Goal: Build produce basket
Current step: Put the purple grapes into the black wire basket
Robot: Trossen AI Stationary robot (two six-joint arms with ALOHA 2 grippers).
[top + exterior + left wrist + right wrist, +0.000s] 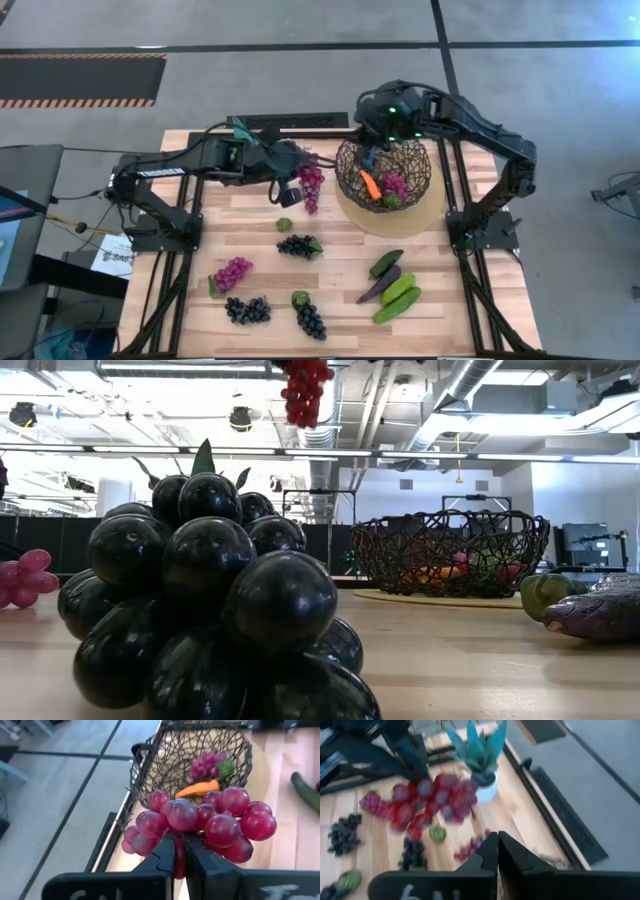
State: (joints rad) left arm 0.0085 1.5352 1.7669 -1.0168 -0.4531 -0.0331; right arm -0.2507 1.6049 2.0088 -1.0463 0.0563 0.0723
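Note:
A red grape bunch hangs high above the table, left of the basket, with my left gripper shut on it. In the high view the gripper and the bunch are beside the dark wire basket. The basket stands on a tan disc and holds an orange carrot and a magenta grape bunch. My right gripper is shut and holds nothing. It hovers over the basket's far rim. My left gripper pinches the red bunch between its two fingers. They close into the side of the cluster facing the wrist, and the grapes hide what lies between them. The bunch is lifted clear and hangs down from the hold.
Loose produce lies on the near half of the table: black grape bunches, a magenta bunch, cucumbers and an eggplant. A potted plant stands at the far edge. One black bunch fills the low view.

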